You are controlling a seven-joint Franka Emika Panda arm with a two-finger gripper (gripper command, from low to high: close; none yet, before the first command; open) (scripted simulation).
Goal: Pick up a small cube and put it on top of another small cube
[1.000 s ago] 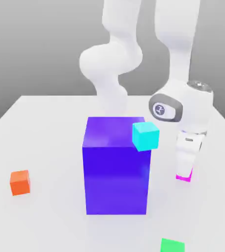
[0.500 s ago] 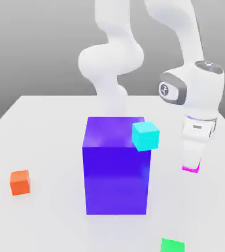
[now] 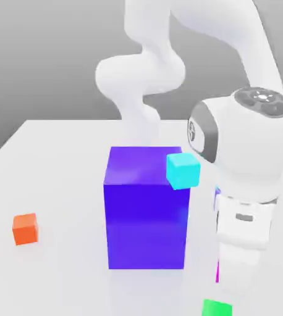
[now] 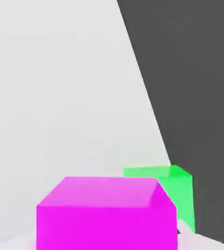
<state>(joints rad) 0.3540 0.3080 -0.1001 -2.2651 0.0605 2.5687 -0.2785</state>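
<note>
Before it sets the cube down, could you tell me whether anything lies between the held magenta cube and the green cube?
Nothing visible does: the magenta cube sits right beside the green cube, with bare table between.

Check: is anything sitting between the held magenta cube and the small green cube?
Nothing: in the hand view the small magenta cube in the gripper sits just before the small green cube, no object between them.
</note>
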